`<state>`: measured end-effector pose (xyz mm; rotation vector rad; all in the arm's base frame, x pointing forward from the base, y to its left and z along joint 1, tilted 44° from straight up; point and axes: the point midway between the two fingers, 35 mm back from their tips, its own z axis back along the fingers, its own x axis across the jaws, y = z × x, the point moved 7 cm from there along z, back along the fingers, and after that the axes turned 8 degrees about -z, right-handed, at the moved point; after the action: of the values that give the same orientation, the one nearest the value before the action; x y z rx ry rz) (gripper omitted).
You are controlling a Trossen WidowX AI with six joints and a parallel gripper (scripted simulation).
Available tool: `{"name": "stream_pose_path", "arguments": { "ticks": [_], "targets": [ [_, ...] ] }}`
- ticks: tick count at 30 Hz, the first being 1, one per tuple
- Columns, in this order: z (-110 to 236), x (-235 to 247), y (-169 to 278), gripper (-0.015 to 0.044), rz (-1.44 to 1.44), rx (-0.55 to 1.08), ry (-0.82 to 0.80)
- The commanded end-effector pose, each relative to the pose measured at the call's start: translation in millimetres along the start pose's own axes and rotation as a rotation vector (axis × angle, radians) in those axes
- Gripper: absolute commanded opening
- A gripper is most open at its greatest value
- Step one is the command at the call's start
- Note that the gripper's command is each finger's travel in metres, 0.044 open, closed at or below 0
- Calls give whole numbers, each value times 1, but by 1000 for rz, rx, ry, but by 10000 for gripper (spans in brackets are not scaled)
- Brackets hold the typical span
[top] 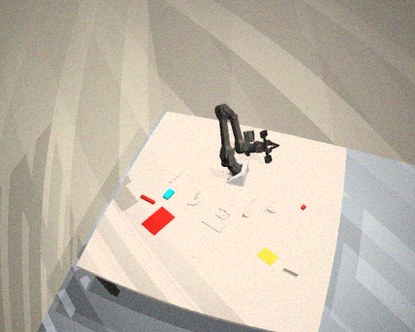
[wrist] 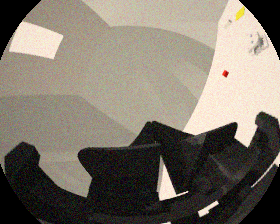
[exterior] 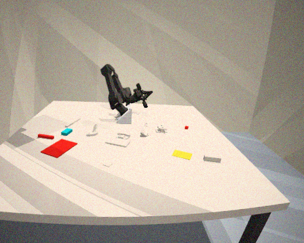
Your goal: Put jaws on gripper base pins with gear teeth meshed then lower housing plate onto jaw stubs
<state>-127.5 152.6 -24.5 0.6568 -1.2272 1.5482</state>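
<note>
Hovering above the far part of the table (top: 294, 178) (exterior: 153, 183) (wrist: 271, 95), the gripper (top: 278, 145) (exterior: 152, 93) (wrist: 151, 124) has its fingers brought together, with nothing clamped between them. The black arm (top: 224, 131) (exterior: 110, 85) leans up from its pale wedge-shaped mount (top: 239, 179) (exterior: 127, 118), and the hand points toward the right side of the top and exterior views.

The task's pale parts lie on the table, well apart from the hand and lower than it, on the nearer side in the exterior view. Among them are a curved piece (top: 193, 203) (exterior: 92, 134), a thin flat plate (exterior: 118, 142) with a small bracket-like piece (exterior: 123, 135) just beside it, a small rounded piece (exterior: 144, 134), and a more intricate piece (top: 270, 210) (exterior: 161, 129) (wrist: 258, 45). They are too faint to tell which are the jaws, the base or the housing plate. In the exterior view the intricate piece lies nearer the camera than the hand and slightly to its right; the wrist view shows it up at the right edge, beyond the fingers.

A small red cube (top: 303, 207) (exterior: 186, 127) (wrist: 225, 73) sits farther right than the intricate piece in the exterior view, and a yellow square (top: 267, 256) (exterior: 182, 155) (wrist: 240, 13) lies nearer that camera.
</note>
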Motion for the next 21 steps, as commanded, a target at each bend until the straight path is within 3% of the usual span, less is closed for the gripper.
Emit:
{"name": "stream_pose_path", "arguments": {
  "ticks": [1,9,21],
  "targets": [
    [0,0,0,0,0,0,0],
    [-2,-1,0,0,5,-5,7],
    [-33,-11,-5,0,88,-94,150]
  ]
}}
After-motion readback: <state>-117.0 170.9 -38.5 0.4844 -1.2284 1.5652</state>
